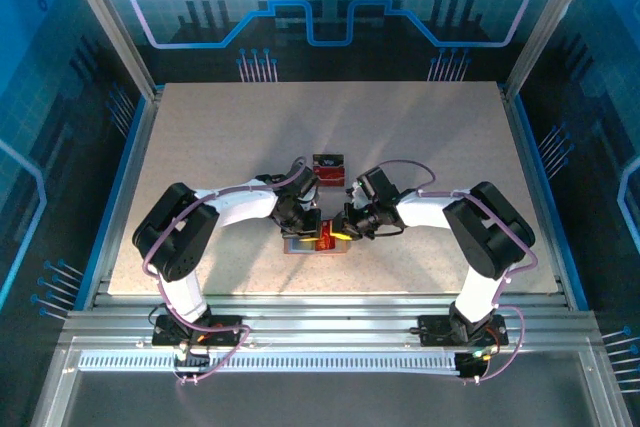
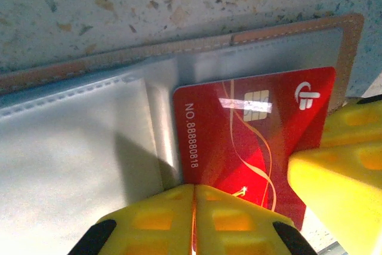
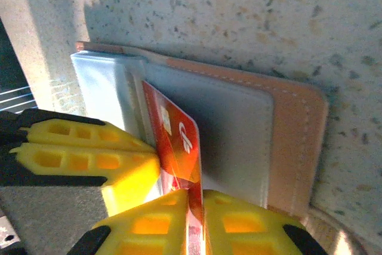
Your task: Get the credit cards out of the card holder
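The card holder [image 1: 296,245] is laid open on the tabletop [image 1: 220,137], close to the front edge, where the two arms meet. A brown rim is seen all round it, and its inner pages are pale grey-blue and shiny.

A red card [image 2: 239,147] is seen on the card holder, over the page at one end. A gold chip, a white logo and a row of white numbers are printed on the card. In the right wrist view the card is tilted up off the page. One end is down by the fold between the pages. It cannot be told if that end is tucked into a pocket.

The right jaws are clamped on the raised end of the red card, which is squeezed between the two yellow fingers [image 3: 245,228]. The left jaws are pressed tight together. Their yellow fingers [image 2: 155,222] are set down on the card holder, just beside the long edge of the card.

A small dark and red thing [image 1: 328,168] is seen further back on the tabletop, apart from the card holder. It is too small to be told what it is
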You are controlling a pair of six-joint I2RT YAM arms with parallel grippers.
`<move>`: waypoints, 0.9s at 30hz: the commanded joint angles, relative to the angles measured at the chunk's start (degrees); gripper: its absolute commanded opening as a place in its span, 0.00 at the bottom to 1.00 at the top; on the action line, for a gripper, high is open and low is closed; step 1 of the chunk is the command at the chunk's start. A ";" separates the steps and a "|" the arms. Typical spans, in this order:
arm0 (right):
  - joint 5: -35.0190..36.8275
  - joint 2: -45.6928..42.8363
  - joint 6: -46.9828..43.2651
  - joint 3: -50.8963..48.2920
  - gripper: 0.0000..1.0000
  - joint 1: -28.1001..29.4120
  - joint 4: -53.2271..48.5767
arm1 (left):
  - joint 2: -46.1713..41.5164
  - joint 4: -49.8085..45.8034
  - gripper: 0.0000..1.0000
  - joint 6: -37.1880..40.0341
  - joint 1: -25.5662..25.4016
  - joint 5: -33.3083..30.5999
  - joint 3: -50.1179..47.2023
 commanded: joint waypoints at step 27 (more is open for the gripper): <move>7.76 -2.09 -34.67 26.50 0.00 -0.39 -39.53 | -23.52 2.63 0.20 -0.34 14.53 5.48 -12.39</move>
